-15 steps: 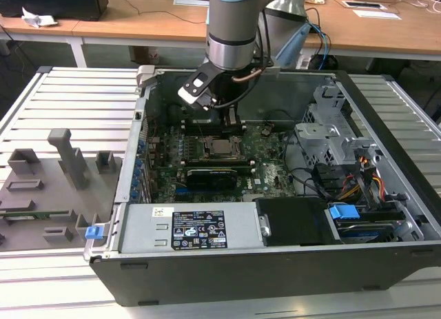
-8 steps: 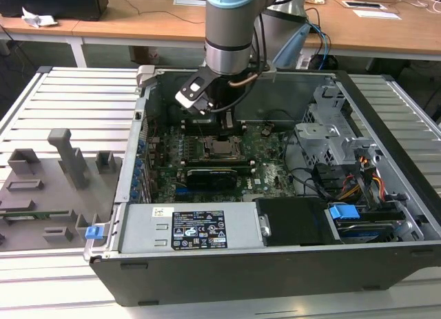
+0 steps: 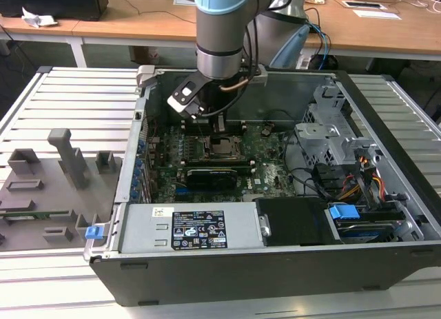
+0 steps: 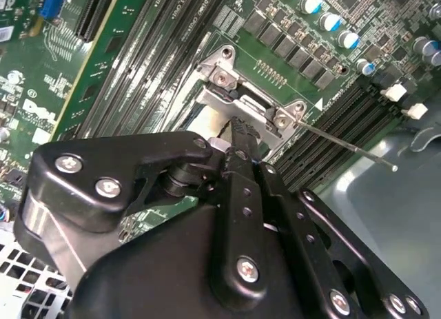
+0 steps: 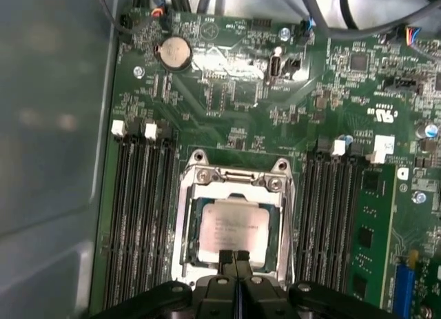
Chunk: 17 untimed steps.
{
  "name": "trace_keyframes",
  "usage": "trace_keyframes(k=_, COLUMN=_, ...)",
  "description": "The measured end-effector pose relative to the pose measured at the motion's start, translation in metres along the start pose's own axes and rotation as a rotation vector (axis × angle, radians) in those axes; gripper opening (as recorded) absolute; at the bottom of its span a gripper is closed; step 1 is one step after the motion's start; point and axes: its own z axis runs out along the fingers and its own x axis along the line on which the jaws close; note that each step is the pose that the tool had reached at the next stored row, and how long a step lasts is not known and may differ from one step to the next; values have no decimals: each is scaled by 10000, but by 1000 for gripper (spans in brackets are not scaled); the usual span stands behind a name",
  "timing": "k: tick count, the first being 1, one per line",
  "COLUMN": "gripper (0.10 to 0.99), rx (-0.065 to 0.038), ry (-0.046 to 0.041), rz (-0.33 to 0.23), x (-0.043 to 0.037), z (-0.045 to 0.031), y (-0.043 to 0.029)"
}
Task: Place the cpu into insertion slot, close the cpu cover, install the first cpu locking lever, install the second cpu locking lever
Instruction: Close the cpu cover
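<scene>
The cpu, a silvery square chip, lies in the insertion slot on the green board inside the open computer case. The cpu cover, a thin metal frame, lies flat around the chip. My gripper is shut, its two black fingertips pressed together at the cover's edge with nothing between them. In the exterior view the gripper hangs just above the socket's far side. In the second wrist view the gripper points at the socket's hinge end. From there a thin locking lever sticks out, unlatched.
Rows of black memory slots flank the socket on both sides. A black card sits in front of it, then the power supply. A drive cage and cables crowd the exterior view's right. A grey fixture lies outside the case.
</scene>
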Motion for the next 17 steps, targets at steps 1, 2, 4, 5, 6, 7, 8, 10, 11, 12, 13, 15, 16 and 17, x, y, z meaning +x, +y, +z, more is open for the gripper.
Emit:
trace_keyframes(k=1, gripper=106, rx=-1, ry=-1, rz=0, x=2, z=8, y=-5)
trace_keyframes(k=2, gripper=106, rx=-1, ry=-1, rz=0, x=4, z=19, y=-11)
trace_keyframes(k=4, gripper=106, rx=-1, ry=-1, rz=0, x=8, z=49, y=-20)
trace_keyframes(k=5, gripper=106, rx=0, ry=-1, rz=-1, x=10, z=64, y=-21)
trace_keyframes(k=6, gripper=106, rx=0, ry=-7, rz=0, x=11, z=73, y=-21)
trace_keyframes(k=7, gripper=106, rx=2, ry=-38, rz=0, x=14, z=78, y=-21)
trace_keyframes(k=8, gripper=106, rx=1, ry=-45, rz=-2, x=14, z=83, y=-21)
trace_keyframes(k=10, gripper=106, rx=3, ry=-73, rz=-2, x=15, z=97, y=-22)
trace_keyframes(k=11, gripper=106, rx=4, ry=-83, rz=-2, x=15, z=103, y=-22)
trace_keyframes(k=12, gripper=106, rx=6, ry=-91, rz=-4, x=14, z=108, y=-22)
trace_keyframes(k=13, gripper=106, rx=5, ry=-91, rz=-3, x=14, z=111, y=-22)
trace_keyframes(k=15, gripper=106, rx=6, ry=-91, rz=-2, x=14, z=114, y=-22)
trace_keyframes(k=16, gripper=106, rx=5, ry=-90, rz=-3, x=14, z=116, y=-22)
trace_keyframes(k=17, gripper=106, rx=3, ry=-92, rz=-2, x=15, z=121, y=-22)
